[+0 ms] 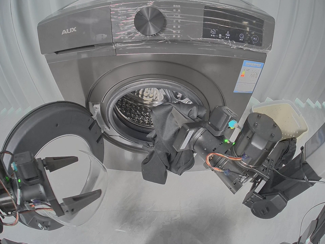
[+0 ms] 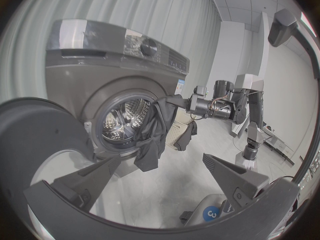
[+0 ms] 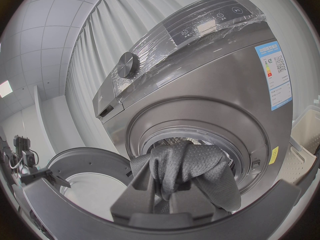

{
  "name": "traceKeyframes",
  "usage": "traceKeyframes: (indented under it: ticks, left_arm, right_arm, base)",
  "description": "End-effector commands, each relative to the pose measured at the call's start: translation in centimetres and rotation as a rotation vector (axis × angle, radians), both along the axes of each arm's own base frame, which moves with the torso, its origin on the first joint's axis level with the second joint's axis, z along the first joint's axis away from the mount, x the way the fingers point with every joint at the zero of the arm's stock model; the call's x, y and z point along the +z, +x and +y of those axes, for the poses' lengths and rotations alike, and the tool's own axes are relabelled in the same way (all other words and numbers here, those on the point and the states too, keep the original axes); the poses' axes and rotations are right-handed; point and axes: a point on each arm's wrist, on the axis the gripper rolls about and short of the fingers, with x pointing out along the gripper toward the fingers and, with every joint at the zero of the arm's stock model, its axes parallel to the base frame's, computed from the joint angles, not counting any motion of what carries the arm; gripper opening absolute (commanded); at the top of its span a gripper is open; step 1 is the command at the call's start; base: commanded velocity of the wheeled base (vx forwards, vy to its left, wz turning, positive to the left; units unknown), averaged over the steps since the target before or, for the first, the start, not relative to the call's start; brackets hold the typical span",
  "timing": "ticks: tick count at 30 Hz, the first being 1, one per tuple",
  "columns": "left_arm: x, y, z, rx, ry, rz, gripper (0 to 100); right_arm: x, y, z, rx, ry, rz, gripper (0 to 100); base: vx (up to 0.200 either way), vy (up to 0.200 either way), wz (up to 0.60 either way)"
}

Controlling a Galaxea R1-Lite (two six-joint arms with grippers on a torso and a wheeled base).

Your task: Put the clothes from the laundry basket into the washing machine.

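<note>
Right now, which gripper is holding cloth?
The right gripper, shut on the dark garment at the drum mouth; the left gripper is open and empty.

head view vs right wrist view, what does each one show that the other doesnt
Head view: the lower end of the dark garment hanging below the drum opening, and another dark cloth draped on the laundry basket. Right wrist view: the right gripper shut on that garment, and a yellow sticker beside the opening. Both: the washing machine, its open door, the open left gripper.
</note>
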Motion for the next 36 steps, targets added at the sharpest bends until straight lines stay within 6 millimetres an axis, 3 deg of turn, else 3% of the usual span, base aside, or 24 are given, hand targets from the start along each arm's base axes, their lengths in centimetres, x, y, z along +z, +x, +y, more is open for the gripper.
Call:
traceKeyframes:
  ticks: [1, 18, 36]
  left_arm:
    - [-3.5, 4.1, -3.5, -0.065, 0.061, 0.138, 100]
    - [-8.5, 8.5, -7.3, -0.110, 0.071, 0.227, 100]
    - [-12.7, 11.5, -9.2, -0.094, 0.057, 0.251, 100]
  right_arm:
    - [-0.1, 0.3, 0.4, 0.001, 0.007, -0.001, 0]
    - [-0.3, -0.1, 0.7, 0.013, 0.022, -0.007, 0]
    - [-0.6, -0.5, 1.1, 0.028, 0.022, -0.006, 0]
  base:
    - [0.000, 0.000, 0.00]
    - [0.000, 0.000, 0.00]
    - [0.000, 0.000, 0.00]
